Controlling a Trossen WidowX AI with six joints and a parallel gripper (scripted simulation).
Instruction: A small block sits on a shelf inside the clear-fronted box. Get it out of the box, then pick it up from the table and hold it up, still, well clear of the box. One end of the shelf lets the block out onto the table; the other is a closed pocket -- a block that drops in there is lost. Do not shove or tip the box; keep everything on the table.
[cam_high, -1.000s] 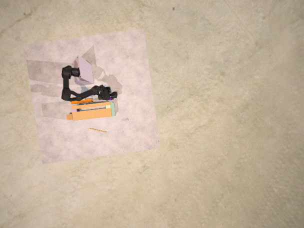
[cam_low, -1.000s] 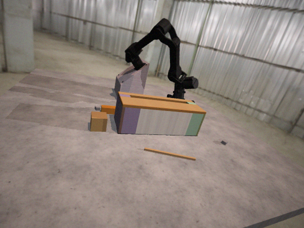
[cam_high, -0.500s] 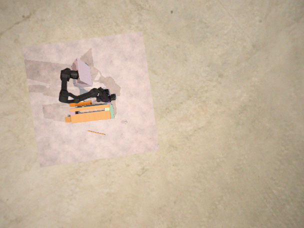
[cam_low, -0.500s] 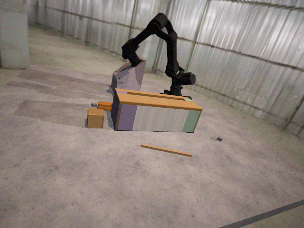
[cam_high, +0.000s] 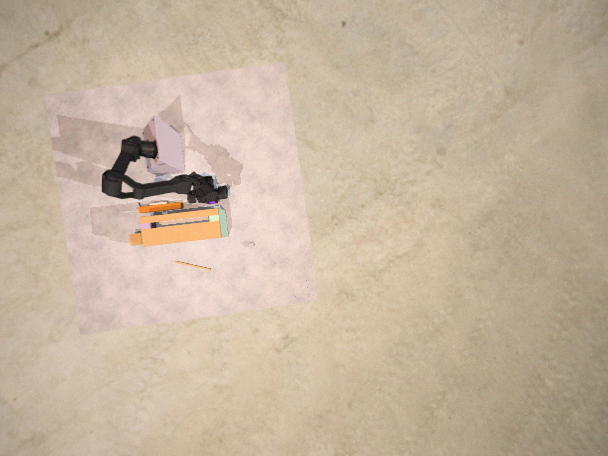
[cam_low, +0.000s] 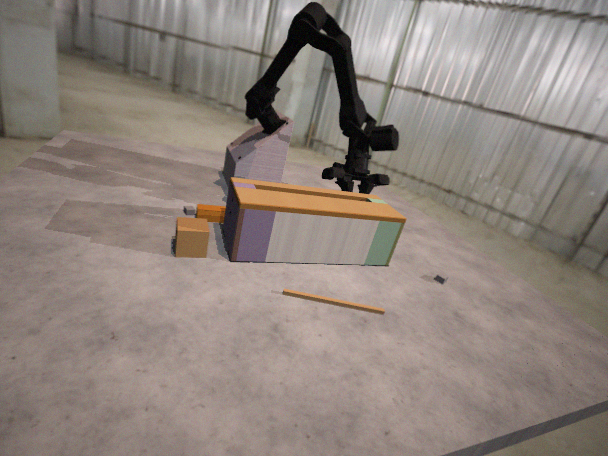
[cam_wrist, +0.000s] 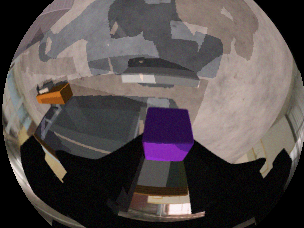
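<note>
The arm (cam_high: 162, 188) (cam_low: 347, 80) was matte black throughout, with chunky rounded joints, slim straight links and a stubby cylinder near its dark, pronged claw (cam_low: 356, 187) (cam_wrist: 166, 137).
</note>
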